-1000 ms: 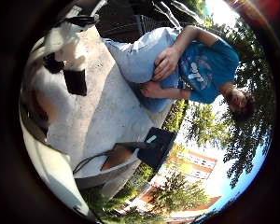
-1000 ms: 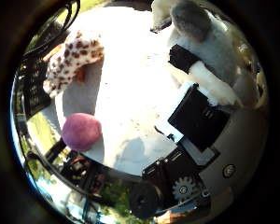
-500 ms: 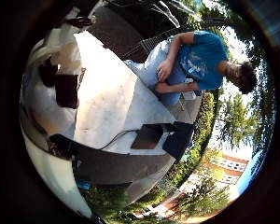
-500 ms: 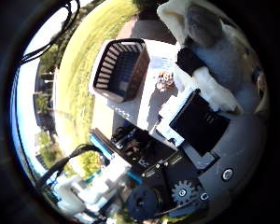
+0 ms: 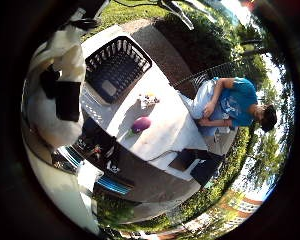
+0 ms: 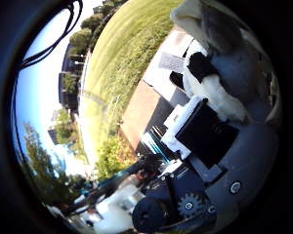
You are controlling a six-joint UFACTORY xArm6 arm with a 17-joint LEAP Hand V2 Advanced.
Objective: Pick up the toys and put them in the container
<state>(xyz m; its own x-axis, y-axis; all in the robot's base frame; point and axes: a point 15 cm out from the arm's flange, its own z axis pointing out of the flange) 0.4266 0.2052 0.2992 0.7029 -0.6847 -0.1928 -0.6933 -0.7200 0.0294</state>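
Holding a grey and cream soft toy [image 6: 212, 27] in the hand [image 6: 205, 131], with white and black fingers [image 6: 185, 117] curled round it and the plush pressed close against the palm, filling one side of the thumb-side view

Looking out from well above a white table [image 5: 165, 130], set on paved ground [image 5: 155, 40] with grass [image 6: 122, 63] and trees beyond

On the table, at one end, a black basket [image 5: 117, 70] with slotted walls, standing upright and open at the top, with nothing to be made out inside but a pale patch on its floor

Beside the basket, on the bare tabletop, a small pale spotted toy [image 5: 149, 99], near the basket's corner but apart from it; too small to tell more of its shape

Further along the table, past the spotted toy, a rounded purple toy [image 5: 141, 124], lying alone in the sun with its shadow beside it, well apart from the basket

At the table's other end, over the edge, a dark flat thing [image 5: 200, 165], not clear enough to name

Far from the palm, all of the table and what lies on it; close to the palm, only the soft toy in the curled fingers
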